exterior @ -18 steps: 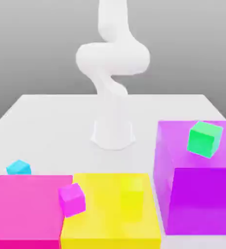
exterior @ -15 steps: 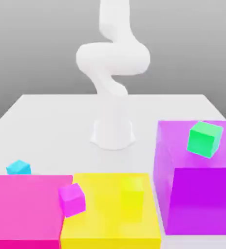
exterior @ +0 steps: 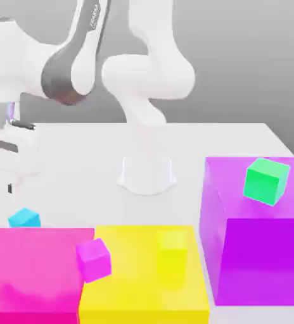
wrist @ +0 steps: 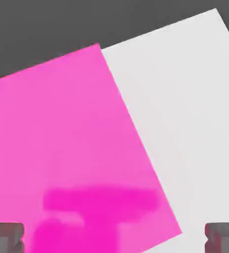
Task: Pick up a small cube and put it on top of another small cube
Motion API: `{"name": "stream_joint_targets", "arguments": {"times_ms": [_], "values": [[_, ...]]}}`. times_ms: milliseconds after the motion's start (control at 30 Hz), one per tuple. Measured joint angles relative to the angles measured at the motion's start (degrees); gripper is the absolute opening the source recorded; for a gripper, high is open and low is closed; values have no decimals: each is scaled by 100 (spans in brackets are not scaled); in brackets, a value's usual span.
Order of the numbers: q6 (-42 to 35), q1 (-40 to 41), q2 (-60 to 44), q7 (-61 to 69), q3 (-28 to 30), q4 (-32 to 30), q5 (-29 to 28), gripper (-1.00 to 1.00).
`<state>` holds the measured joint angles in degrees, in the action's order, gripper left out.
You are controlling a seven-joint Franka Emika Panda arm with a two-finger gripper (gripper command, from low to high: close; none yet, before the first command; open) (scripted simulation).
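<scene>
The small cube (exterior: 24, 218) is cyan and rests on the white table just behind the big pink block (exterior: 32, 272), at the exterior view's left. Another small cube (exterior: 172, 252), yellow, sits on top of the big flat yellow block (exterior: 143, 291). My hand (exterior: 13, 152) hangs high at the exterior view's left edge, above the cyan cube and well apart from it. In the hand view my gripper (wrist: 114, 239) is open, its fingertips (wrist: 5, 237) wide apart with nothing between them, above the pink block (wrist: 67, 138), where its shadow falls.
A small magenta cube (exterior: 94, 259) leans where the pink and yellow blocks meet. A green cube (exterior: 266, 181) sits tilted on the tall purple block (exterior: 257, 253) at the exterior view's right. The arm's base (exterior: 147, 174) stands mid-table.
The arm has swung down from its upright pose toward the exterior view's left, bringing the hand over the pink block. None of the cubes has moved.
</scene>
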<state>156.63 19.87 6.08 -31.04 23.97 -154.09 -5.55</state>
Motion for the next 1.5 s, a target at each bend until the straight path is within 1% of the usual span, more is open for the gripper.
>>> {"name": "stream_joint_targets", "arguments": {"times_ms": [67, 133, 233, 333, 367, 533, 567, 600, 667, 733, 800, 833, 900, 1033, 1333, 1500], "values": [[246, 215, -420, 446, 241, -219, 368, 0], [497, 594, -853, 1004, 177, -398, 926, 0], [933, 906, -1510, 1742, -356, -358, 1863, 0], [1400, 1532, -2127, 2269, -1141, -223, 2547, 0], [1541, 1732, -2298, 2384, -1372, -183, 2688, -100], [1531, 1734, -2297, 2374, -1373, -183, 2678, -100], [1603, 1835, -2382, 2432, -1489, -162, 2749, -100], [1558, 1784, -2326, 2393, -1428, -177, 2702, -100], [1329, 1538, -2027, 2136, -1108, -254, 2372, -100], [1044, 1291, -1635, 1763, -744, -348, 1873, -100], [735, 1232, -1205, 1321, -544, -440, 1269, -100], [618, 1193, -1054, 1072, -521, -458, 1087, -100], [449, 1016, -867, 520, -576, -452, 920, -100], [187, 716, -620, -633, -810, -392, 814, -100], [-368, -26, -145, -3193, -1276, -240, 741, -100], [-665, -268, 92, -4585, -1690, -159, 752, -100]]}}
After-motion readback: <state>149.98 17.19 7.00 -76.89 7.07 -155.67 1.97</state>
